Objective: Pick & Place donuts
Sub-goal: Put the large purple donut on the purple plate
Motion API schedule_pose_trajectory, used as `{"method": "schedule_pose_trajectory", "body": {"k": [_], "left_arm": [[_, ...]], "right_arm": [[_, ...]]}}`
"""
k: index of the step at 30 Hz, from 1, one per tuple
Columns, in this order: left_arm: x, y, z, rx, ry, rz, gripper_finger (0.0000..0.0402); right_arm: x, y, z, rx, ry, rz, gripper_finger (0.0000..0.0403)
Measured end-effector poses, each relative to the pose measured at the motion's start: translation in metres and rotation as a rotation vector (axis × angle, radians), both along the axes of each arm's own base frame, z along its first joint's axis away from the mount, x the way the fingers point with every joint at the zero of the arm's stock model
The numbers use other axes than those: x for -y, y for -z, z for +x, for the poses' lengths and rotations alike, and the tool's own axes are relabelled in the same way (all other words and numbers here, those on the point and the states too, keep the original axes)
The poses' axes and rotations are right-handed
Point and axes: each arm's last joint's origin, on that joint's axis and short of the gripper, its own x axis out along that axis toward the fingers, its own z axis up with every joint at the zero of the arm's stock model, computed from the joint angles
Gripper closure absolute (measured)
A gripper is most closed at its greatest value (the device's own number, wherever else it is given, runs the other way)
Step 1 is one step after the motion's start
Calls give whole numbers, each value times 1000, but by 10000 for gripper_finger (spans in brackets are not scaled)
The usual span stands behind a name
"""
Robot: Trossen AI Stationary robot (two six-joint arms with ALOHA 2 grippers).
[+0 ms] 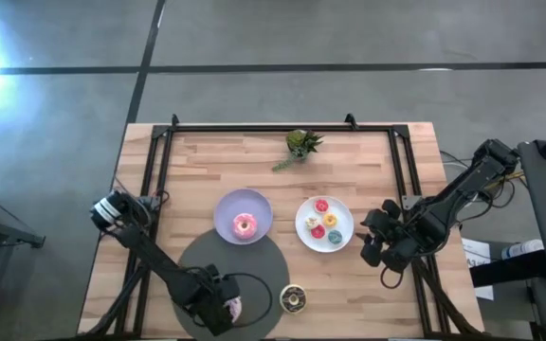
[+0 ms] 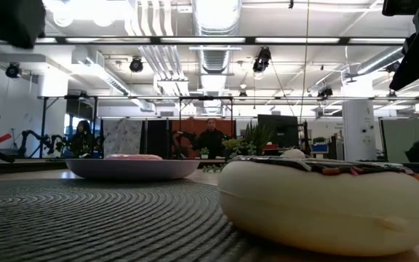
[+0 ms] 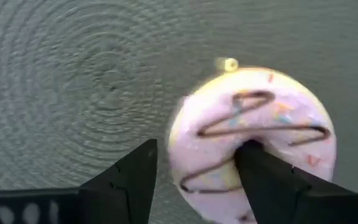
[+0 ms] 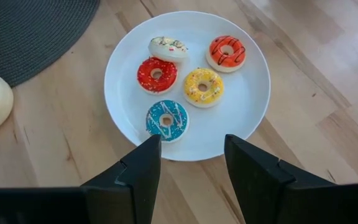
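1. Pale wooden planks made up the surface [image 1: 368, 284], with a potted plant [image 1: 301, 143] at its 12 o'clock edge and a big dark grey disc [image 1: 192, 260] toward 7 o'clock.
2. On the white plate [image 4: 247, 118] lay five donuts: red [image 4: 156, 74], yellow [image 4: 203, 86], teal [image 4: 166, 121], orange [image 4: 227, 51] and a pale one [image 4: 168, 46].
3. One pink donut [image 1: 245, 225] sat on the lilac plate [image 1: 226, 208], at 9 o'clock of the white plate.
4. A chocolate donut [image 1: 294, 299] rested on bare wood just off the disc's 3 o'clock rim.
5. The left pincer [image 3: 194, 171] was open, straddling a pink-iced donut [image 3: 278, 118] lying on the disc, one finger in its hole, not yet clamped.
6. The right pincer [image 4: 191, 158] hovered open, at 3 o'clock of the white plate.
7. Judging by this, two donuts remained unplated.
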Motion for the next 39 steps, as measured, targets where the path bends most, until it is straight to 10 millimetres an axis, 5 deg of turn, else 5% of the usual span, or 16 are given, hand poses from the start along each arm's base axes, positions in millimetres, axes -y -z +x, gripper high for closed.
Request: {"method": "schedule_pose_trajectory", "body": {"k": [5,12,19,23,27,33,39], "left_arm": [[-6,4,2,-27,-20,35,245],[-11,3,6,-22,-17,39,379],[-25,-29,11,74,-43,17,398],[-65,-58,13,160,-135,127,399],[-127,-71,21,165,-223,275,400],[-214,-53,20,93,-344,282,400],[-269,-37,2,110,-515,250,401]], "right_arm": [[0,0,0,2,1,2,234],[0,0,0,4,3,4,234],[0,0,0,5,3,3,234],[0,0,0,6,4,-2,234],[1,1,1,8,11,-4,234],[1,0,1,19,29,12,234],[0,0,2,39,65,37,234]]}}
